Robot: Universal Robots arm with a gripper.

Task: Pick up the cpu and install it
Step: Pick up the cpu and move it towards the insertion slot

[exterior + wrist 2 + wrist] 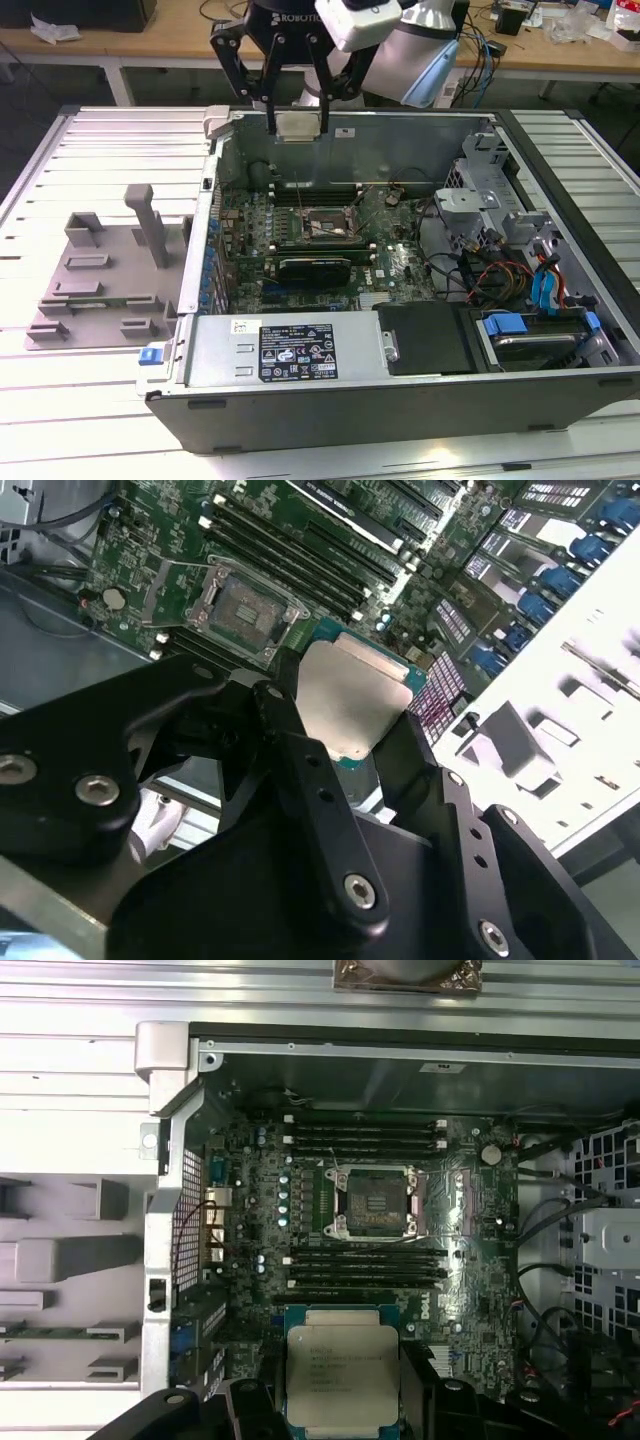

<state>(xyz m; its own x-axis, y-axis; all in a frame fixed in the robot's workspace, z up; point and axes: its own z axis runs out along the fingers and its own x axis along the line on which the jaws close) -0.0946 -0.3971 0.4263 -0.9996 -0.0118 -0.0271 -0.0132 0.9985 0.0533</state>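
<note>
cpu (355, 705) gripped by its edges between the two black fingers (290, 730), metal top facing the wrist cameras. Jaws are clenched on it from opposite sides. In the first wrist view the lid carries several lines of fine print, too small to make out.

Gripper (298, 128) points straight down and holds the chip flat in the air. In the exterior view it hangs over the far wall of the open computer case (400, 385), well above the board. The arm's white wrist section sits to the right of the gripper's black body, at the top of that view.

Socket (378, 1200) on the green motherboard (470, 1290) lies apart from the held chip, its square contact field uncovered. Black memory slots (365, 1130) run along both sides of it.

A black sticker with white print (298, 352) sits on the grey power supply at the near wall of the case; its text is not legible. Blue drive clips (545, 285) are on the exterior view's right.

Grey tray (100, 280) with upright blocks rests on the slatted table (60, 400), at the exterior view's left, just beside the case.
</note>
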